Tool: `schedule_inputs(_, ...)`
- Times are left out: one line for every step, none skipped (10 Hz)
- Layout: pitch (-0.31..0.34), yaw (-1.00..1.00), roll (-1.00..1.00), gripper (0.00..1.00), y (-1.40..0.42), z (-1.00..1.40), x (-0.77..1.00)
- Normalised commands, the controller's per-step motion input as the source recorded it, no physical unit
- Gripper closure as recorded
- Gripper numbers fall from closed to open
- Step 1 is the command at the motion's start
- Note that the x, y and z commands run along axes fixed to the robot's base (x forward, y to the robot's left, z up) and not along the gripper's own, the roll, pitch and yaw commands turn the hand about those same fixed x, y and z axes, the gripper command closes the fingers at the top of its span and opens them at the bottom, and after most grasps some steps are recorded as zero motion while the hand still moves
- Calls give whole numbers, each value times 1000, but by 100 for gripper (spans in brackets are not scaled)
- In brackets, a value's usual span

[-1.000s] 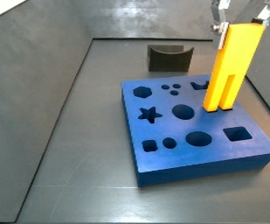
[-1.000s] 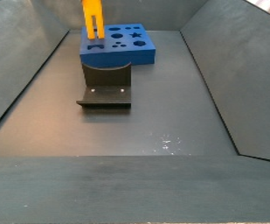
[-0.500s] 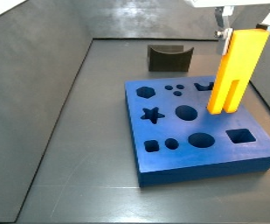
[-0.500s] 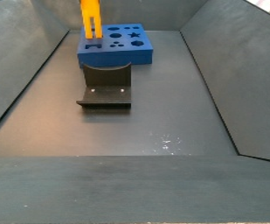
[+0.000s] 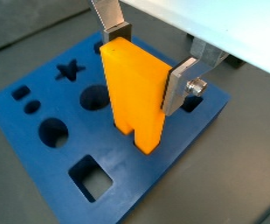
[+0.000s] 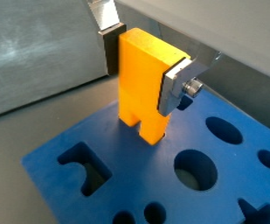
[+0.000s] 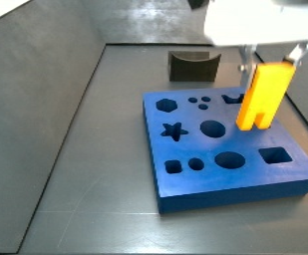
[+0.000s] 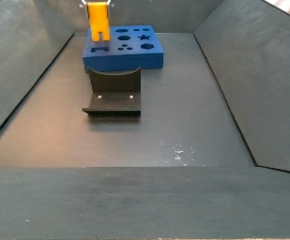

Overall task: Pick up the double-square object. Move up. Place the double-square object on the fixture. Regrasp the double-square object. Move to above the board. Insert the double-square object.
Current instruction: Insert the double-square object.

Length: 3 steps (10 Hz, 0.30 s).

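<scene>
Double-square object (image 5: 137, 96) is held upright, clamped in gripper (image 6: 143, 61), lower end w/ groove partly inside board (image 7: 223, 159). If misaligned w/ the cut-out, a jam on the rim is risked.

This is looking like a robot test cell in a lab: bare grey walls are enclosing a dark floor (image 8: 173, 122), a blue board (image 7: 223, 144) of shaped cut-outs is lying there beside a fixture (image 8: 114, 98), and the claw (image 5: 148, 61) is hanging above the board.
</scene>
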Motion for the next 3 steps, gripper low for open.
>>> schedule_inputs(0, 0, 140, 100, -100, -326, 20)
schedule_inputs(0, 0, -29, 100, 9, 0, 0)
schedule_inputs(0, 0, 0, 100, 0, 0, 0)
